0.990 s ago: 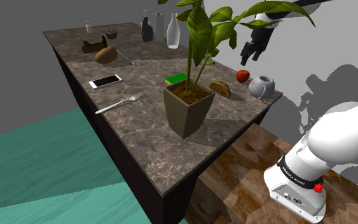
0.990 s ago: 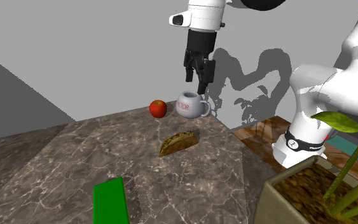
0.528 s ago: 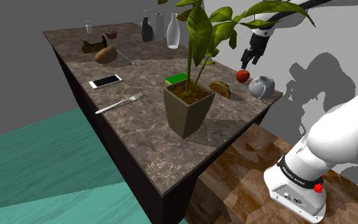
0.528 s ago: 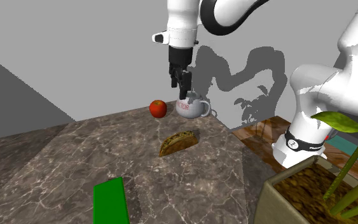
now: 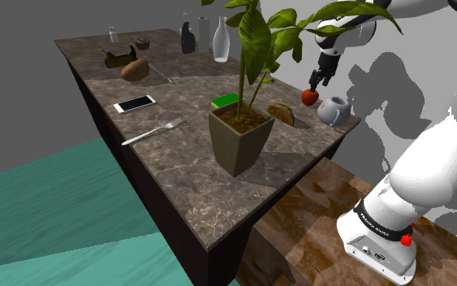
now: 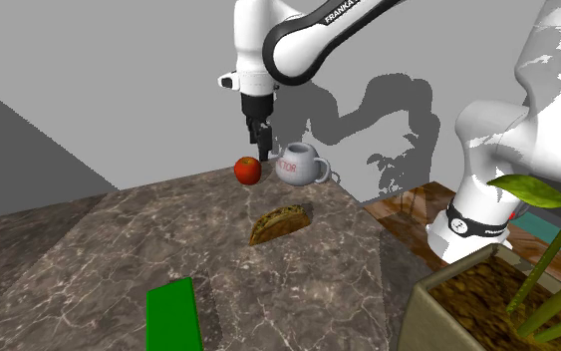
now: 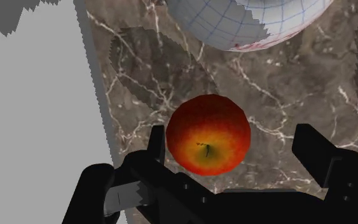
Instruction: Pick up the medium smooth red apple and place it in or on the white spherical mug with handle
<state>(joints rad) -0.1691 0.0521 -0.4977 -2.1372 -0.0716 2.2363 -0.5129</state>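
Second exterior view, lower left: green-topped sponge (image 6: 173, 314) flat on the marble table (image 6: 89, 269). Lower right: corner of a planter (image 6: 467, 299). Mid-frame: taco (image 6: 279, 223) lying on the marble. Beyond it, upper centre, by the table's far edge: red apple (image 6: 248, 171) sitting on the table. White mug (image 6: 301, 165) just beside it to the right, handle pointing right. Gripper (image 6: 260, 148) hangs straight over the apple, tips just above it.

Wrist view: fingers (image 7: 156, 143) spread wide, with the apple (image 7: 208, 134) stem-up between them. Neither clasps it; nothing held.

Shoulder view, upper right: gripper (image 5: 314, 80) over apple (image 5: 308, 97), mug (image 5: 333, 110) alongside at the table corner.
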